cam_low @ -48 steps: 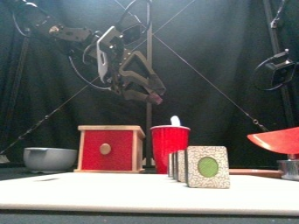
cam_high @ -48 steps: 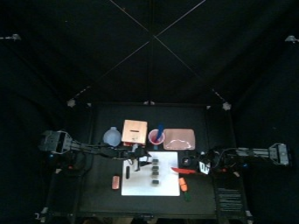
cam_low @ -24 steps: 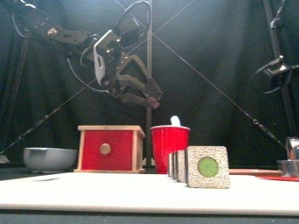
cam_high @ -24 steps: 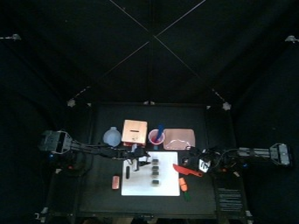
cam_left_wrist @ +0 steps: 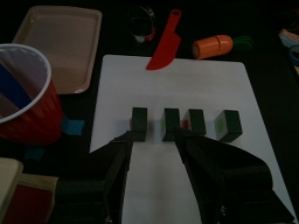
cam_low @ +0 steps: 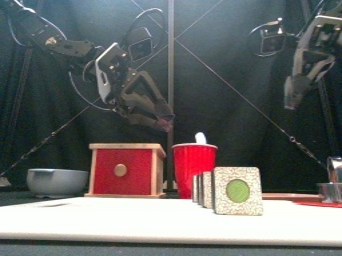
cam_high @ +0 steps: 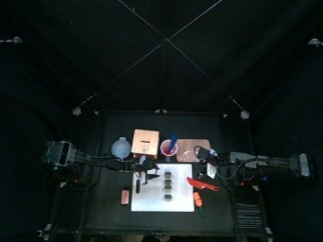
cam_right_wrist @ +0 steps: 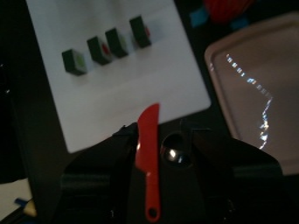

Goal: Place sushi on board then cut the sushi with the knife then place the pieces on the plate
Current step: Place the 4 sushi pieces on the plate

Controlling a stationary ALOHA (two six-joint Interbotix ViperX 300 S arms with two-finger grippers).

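Several dark green sushi pieces (cam_high: 164, 181) stand in a row on the white cutting board (cam_high: 183, 196), cut apart (cam_left_wrist: 172, 121). The red knife (cam_high: 202, 183) lies loose at the board's right edge, blade on the board (cam_left_wrist: 167, 51) and handle on the table (cam_right_wrist: 146, 166). My right gripper (cam_right_wrist: 162, 133) hangs open high above the knife (cam_low: 294, 98), holding nothing. Over the sushi row my left gripper (cam_left_wrist: 155, 140) hovers open and empty (cam_low: 155, 118). The pink tray (cam_high: 194, 149) lies behind the board's right end.
Behind the board stand a wooden box (cam_high: 145, 143) with a red drawer front, a red cup (cam_high: 169, 146) and a blue-grey bowl (cam_high: 121, 147). An orange toy (cam_high: 125, 197) lies left of the board. Another orange toy (cam_left_wrist: 214, 45) sits by the board's right edge.
My right gripper opened and let go of the red knife, which now lies at the board's right edge. The right arm then rose clear; the left gripper stayed at about the same height.
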